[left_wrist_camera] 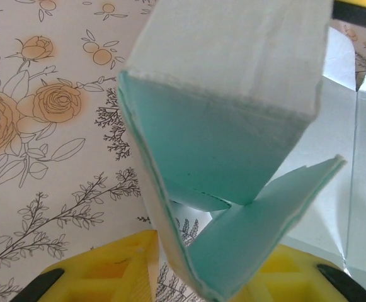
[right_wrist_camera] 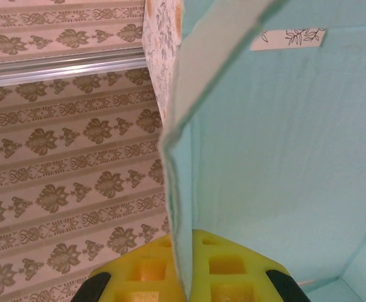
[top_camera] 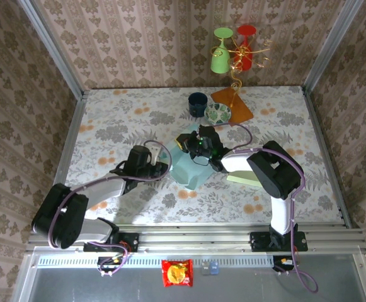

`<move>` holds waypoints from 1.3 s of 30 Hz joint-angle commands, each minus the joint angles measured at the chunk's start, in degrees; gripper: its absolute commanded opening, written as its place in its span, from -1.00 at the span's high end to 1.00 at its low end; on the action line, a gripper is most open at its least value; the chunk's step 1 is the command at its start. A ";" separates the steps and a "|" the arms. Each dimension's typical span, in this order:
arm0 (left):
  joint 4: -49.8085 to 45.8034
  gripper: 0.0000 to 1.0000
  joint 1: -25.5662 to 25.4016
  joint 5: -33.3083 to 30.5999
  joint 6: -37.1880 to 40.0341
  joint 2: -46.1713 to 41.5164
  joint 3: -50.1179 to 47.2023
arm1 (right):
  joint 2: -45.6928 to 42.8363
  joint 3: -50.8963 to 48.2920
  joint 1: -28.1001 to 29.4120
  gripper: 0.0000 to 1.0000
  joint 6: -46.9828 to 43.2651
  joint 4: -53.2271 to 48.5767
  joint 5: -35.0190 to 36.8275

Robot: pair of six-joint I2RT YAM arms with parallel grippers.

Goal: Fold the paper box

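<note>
Mid-table, the paper box (top_camera: pixel 186 171) is between 2 grippers: the left gripper (left_wrist_camera: pixel 198 277) is part open around a folded flap, the right gripper (right_wrist_camera: pixel 186 277) closes tight on a wall. Cup (top_camera: pixel 198 102), bowl (top_camera: pixel 218 113) and orange mat (top_camera: pixel 238 104) stand just behind.

Left arm (top_camera: pixel 75 207), right arm (top_camera: pixel 274 173): fat black joints, pale grey tubes. Thin purple cables (top_camera: pixel 168 156) loop along both. Black bases (top_camera: pixel 277 241). Yellow blocky fingers (left_wrist_camera: pixel 107 272) with square holes, black sides.

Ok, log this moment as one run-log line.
left gripper: part open at paper box edge | right gripper: shut on paper box wall | paper box: partly folded, flaps open
</note>
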 commanded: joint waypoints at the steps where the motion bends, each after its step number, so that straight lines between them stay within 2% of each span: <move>1: 2.16 0.36 -1.29 -4.25 -1.41 1.18 2.25 | 0.86 -1.16 0.50 1.00 1.96 3.92 2.09; 10: 7.01 0.35 -2.11 -7.54 -3.49 4.38 2.34 | 4.16 -4.59 2.77 1.00 6.99 14.96 7.92; 17: 8.80 0.36 -2.70 -8.04 -3.96 7.00 4.03 | 4.23 -5.61 3.99 1.00 6.52 15.52 10.15; 31: 10.06 0.27 -3.29 -15.82 -10.74 10.43 5.56 | 4.51 -6.85 6.41 1.00 8.66 17.11 15.48; 39: 15.82 0.29 -4.26 -18.23 -12.35 12.52 4.82 | 4.62 -6.13 7.06 1.00 10.69 16.13 16.61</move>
